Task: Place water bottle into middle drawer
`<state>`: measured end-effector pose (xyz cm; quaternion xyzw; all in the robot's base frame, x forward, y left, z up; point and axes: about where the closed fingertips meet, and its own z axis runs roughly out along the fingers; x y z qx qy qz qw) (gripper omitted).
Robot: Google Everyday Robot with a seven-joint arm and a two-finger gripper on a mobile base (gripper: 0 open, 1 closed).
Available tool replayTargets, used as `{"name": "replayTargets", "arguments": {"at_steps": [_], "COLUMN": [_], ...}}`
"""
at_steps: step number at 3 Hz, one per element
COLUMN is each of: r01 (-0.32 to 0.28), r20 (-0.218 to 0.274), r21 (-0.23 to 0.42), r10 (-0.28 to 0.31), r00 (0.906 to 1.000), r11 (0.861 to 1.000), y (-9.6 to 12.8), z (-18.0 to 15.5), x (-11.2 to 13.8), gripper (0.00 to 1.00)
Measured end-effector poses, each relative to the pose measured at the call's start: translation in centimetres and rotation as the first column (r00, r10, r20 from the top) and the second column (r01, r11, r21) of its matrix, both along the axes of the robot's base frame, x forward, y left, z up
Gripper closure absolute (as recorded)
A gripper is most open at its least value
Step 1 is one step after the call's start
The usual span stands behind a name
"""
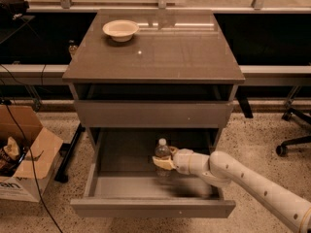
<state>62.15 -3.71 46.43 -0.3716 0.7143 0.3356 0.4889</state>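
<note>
Glare above; end effector (pixel 163 163) in (seemingly) shadowed drawer (pixel 146 207).

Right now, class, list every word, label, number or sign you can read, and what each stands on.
"an": cut-off dark letters on the front of the cardboard box, at left.
Label of the water bottle, by the claw in the open middle drawer: too blurred to read.
No other text visible.
</note>
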Motion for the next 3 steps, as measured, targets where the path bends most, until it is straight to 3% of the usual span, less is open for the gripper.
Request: {"name": "replayTargets", "arguments": {"at_steps": [1, 2, 3], "r01": [0.022, 0.017, 0.015], "r20": [-0.031, -0.030, -0.030], "r21": [-0.002, 0.000, 0.001], "r10": [-0.022, -0.017, -0.015], "r00": [0.9993, 0.9994, 0.9994], "r11": [1.000, 1.000, 1.000], "y": [-0.35, -0.08, 0.06], "z": [-1.65, -1.59, -1.59], "x": [-0.06, -0.08, -0.10], "gripper": [0.30, 0.07, 0.00]}}
